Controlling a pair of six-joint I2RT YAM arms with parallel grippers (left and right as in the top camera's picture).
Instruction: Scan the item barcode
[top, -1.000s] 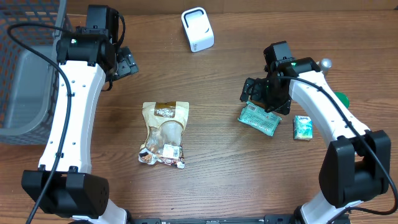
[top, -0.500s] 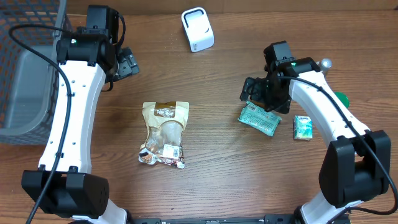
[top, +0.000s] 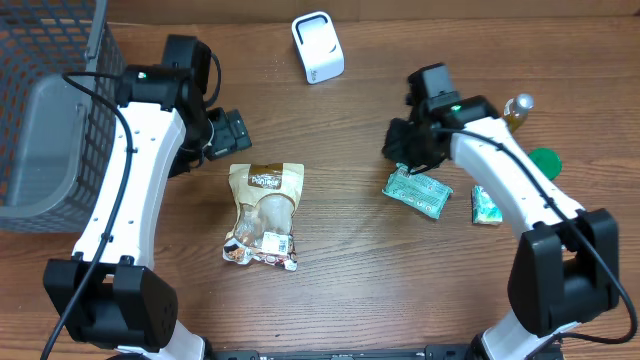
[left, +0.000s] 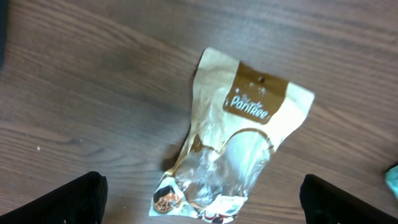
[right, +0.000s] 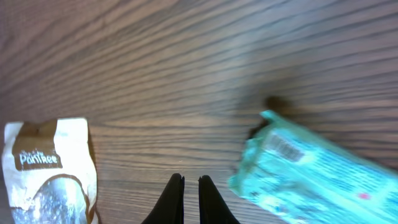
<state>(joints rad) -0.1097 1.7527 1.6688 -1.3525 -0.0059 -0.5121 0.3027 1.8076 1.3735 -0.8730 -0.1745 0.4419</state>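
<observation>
- Wood-grain brown table (top: 350, 290) is what everything's laid out on, with a white scanner (top: 317, 47) stood up at the far edge, well apart from both arms.
- A tan-and-brown snack pouch (top: 264, 215) is laid flat mid-table, printed side up.
- The left gripper (top: 232, 135) is held just beyond the pouch's top edge, jaws spread wide with nothing grasped. In its wrist view the pouch is framed between the two fingers, untouched.
- A teal packet (top: 418, 192) is laid flat on the right side. A small barcode can be made out on its upper face in the right wrist view.
- The right gripper (right: 188, 199) is pinched nearly closed on nothing, tips kept just beside the packet's end over bare wood.
- A small teal box (top: 486, 205) is parked just beside the packet, with a bottle (top: 512, 110) and a green lid (top: 545, 160) set further back.
- A wire basket (top: 50, 40) is tucked into the far left corner.
</observation>
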